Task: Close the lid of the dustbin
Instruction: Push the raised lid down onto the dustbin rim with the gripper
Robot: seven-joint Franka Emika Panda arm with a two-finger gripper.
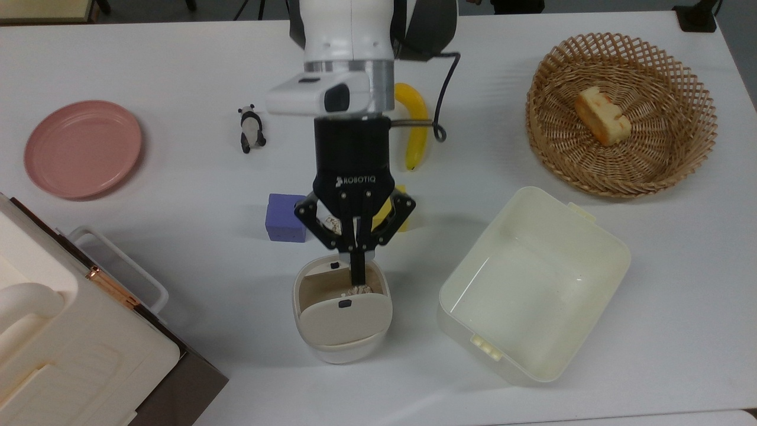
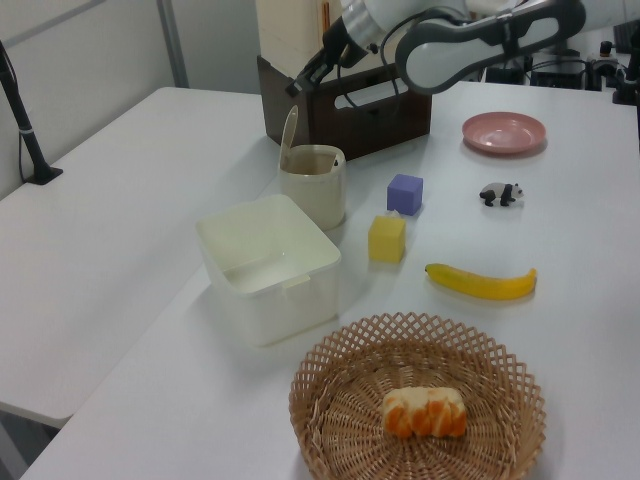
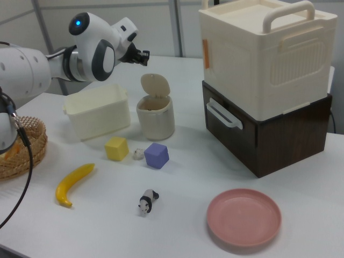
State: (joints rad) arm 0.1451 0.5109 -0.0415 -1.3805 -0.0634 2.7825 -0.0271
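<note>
Evidently the small cream-white rounded-square plastic dustbin (image 1: 342, 313) stood between the purple cube (image 1: 285, 217) and the large cream rectangular tub (image 1: 532, 284); its beige-grey hinged plastic lid (image 3: 155, 85) stood upright, open; above the far rim hung the black two-finger gripper (image 1: 358, 273), fingers pressed together; it should probably get behind the flap, then push it gently down.

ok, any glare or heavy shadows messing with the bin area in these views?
Top view: soft shadows on the table under the arm, none hiding the dustbin; the open lid reads clearly. Left view: even light, lid stands out against the dark box. Right view: mild sheen on the pink plate, nothing blown out.
</note>
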